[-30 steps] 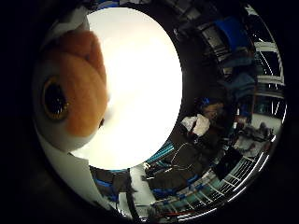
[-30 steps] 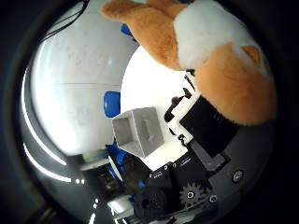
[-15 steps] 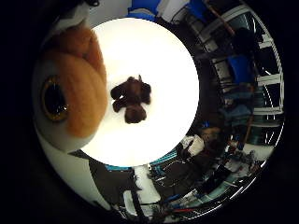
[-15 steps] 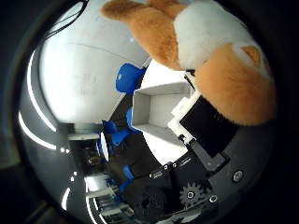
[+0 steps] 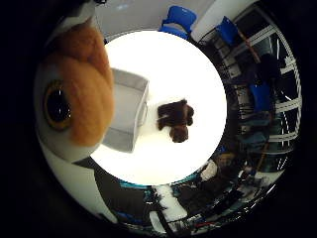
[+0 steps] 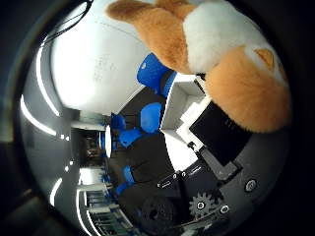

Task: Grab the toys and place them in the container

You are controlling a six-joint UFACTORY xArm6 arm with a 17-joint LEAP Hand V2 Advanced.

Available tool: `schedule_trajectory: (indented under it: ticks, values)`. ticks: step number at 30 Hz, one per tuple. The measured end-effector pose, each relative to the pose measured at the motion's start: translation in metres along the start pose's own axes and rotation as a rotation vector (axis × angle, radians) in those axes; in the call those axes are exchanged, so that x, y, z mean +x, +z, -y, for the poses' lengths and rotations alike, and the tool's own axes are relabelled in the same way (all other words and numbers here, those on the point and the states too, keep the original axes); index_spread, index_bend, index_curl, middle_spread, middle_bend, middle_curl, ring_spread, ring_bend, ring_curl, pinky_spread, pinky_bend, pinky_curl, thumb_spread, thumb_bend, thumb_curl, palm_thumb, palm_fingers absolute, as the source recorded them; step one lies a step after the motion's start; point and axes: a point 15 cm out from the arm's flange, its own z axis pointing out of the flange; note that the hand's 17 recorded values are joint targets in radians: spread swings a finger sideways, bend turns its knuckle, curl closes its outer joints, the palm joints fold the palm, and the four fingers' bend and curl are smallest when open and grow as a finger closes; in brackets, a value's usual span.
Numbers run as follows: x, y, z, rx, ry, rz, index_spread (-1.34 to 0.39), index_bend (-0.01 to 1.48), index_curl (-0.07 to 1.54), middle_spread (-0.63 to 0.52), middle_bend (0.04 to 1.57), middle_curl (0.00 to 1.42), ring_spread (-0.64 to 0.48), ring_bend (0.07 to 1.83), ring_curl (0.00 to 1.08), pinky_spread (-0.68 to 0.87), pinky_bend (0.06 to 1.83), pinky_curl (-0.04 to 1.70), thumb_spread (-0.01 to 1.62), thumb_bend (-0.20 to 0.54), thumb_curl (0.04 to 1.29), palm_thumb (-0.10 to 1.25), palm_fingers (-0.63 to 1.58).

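A fluffy orange and white toy (image 6: 231, 64) with a big round eye sits right up against the palm of the hand (image 6: 216, 147). It fills much of both views, and I cannot tell if the fingers are curled round it. Below, a grey container (image 5: 126, 111) stands on the round white counter (image 5: 198, 74). A small dark brown toy (image 5: 176, 119) lies on the counter just beside the container. Blue chairs (image 5: 181, 20) stand around the counter.
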Motion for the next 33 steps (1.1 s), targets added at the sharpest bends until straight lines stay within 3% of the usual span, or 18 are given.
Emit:
schedule_trajectory:
  ticks: [2,5,6,10,13,14,16,21,28,33]
  values:
    - [-0.002,0.01,-0.002,-0.023,-0.006,-0.001,-0.36,0.7,1.02,-0.27,1.04,1.02,-0.26,1.28,0.78,-0.32,1.04,1.0,1.26,-0.037,0.49,0.85,0.98]
    - [0.001,0.025,-0.004,-0.057,-0.012,-0.005,-0.36,0.4,0.94,-0.26,0.9,0.91,-0.26,1.19,0.7,-0.4,0.89,0.9,1.27,-0.025,0.46,0.75,0.6]
    - [0.003,0.03,-0.005,-0.072,-0.013,-0.006,-0.4,0.34,0.86,-0.24,0.79,0.84,-0.23,1.1,0.66,-0.29,0.77,0.88,1.28,-0.024,0.45,0.72,0.31]
    - [0.011,0.045,-0.013,-0.129,-0.053,-0.01,-0.49,0.31,0.68,-0.12,0.49,0.65,0.0,0.76,0.49,0.14,0.68,0.79,1.29,-0.019,0.42,0.67,0.03]
    - [0.02,0.048,-0.018,-0.158,-0.089,-0.01,-0.51,0.21,0.55,-0.06,0.46,0.56,0.14,0.58,0.38,0.38,0.61,0.69,1.29,-0.019,0.4,0.64,0.02]
    - [0.025,0.048,-0.02,-0.17,-0.096,-0.01,-0.51,0.21,0.52,-0.02,0.35,0.51,0.17,0.56,0.36,0.43,0.61,0.66,1.29,-0.016,0.39,0.64,0.01]
    - [0.032,0.047,-0.025,-0.193,-0.103,-0.01,-0.5,0.16,0.46,0.02,0.29,0.45,0.2,0.51,0.33,0.49,0.59,0.6,1.28,-0.018,0.38,0.63,-0.01]
    - [0.063,0.038,-0.044,-0.269,-0.138,-0.008,-0.48,0.15,0.34,0.09,0.24,0.39,0.22,0.4,0.28,0.49,0.48,0.49,1.26,-0.02,0.36,0.6,-0.01]
    - [0.127,0.009,-0.074,-0.356,-0.193,0.002,-0.45,0.16,0.29,0.09,0.2,0.35,0.22,0.34,0.25,0.46,0.45,0.41,1.23,-0.015,0.34,0.59,0.04]
    - [0.186,-0.01,-0.088,-0.415,-0.308,-0.106,-0.43,0.15,0.28,0.08,0.19,0.33,0.21,0.33,0.26,0.45,0.45,0.38,1.19,-0.017,0.34,0.61,0.04]
